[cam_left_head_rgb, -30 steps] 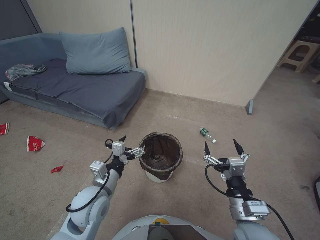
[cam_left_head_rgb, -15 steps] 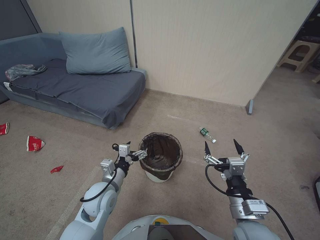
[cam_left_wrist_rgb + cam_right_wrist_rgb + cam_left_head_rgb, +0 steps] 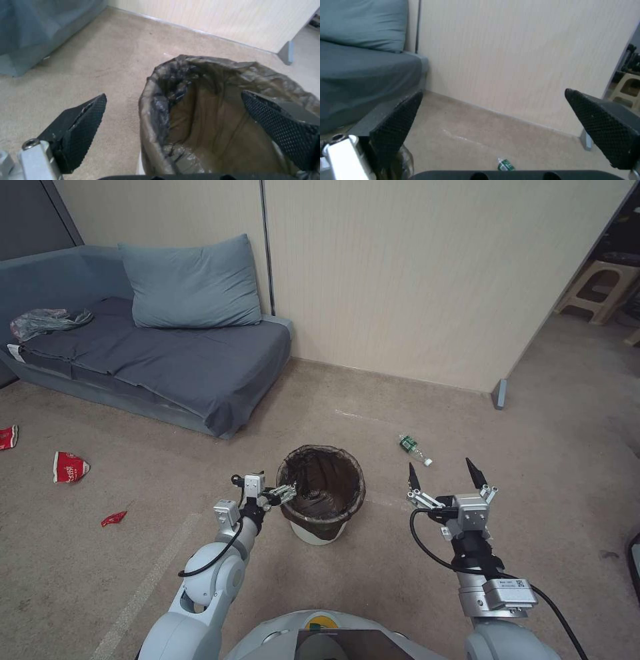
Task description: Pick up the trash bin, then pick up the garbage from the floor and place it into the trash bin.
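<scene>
The trash bin (image 3: 321,497), white with a dark brown liner, stands upright on the carpet in front of me. My left gripper (image 3: 277,487) is open at its left rim. In the left wrist view the gripper (image 3: 174,95) straddles the bin's rim (image 3: 155,100), one finger outside and one over the inside. My right gripper (image 3: 443,471) hovers open and holds nothing, to the right of the bin. As for the garbage, a clear green-labelled bottle (image 3: 414,447) lies just beyond it, also seen as the bottle (image 3: 505,165). Red packets (image 3: 69,467) lie far left.
A grey sofa (image 3: 167,353) with a pillow (image 3: 190,283) and a crumpled plastic bag (image 3: 47,320) stands at the back left. A panel wall (image 3: 433,280) ends in a foot (image 3: 499,394). A stool (image 3: 600,290) stands in the doorway at right. Open carpet surrounds the bin.
My left arm has moved down, lowering its open gripper at the bin's left rim. The right arm, bin and litter have stayed put.
</scene>
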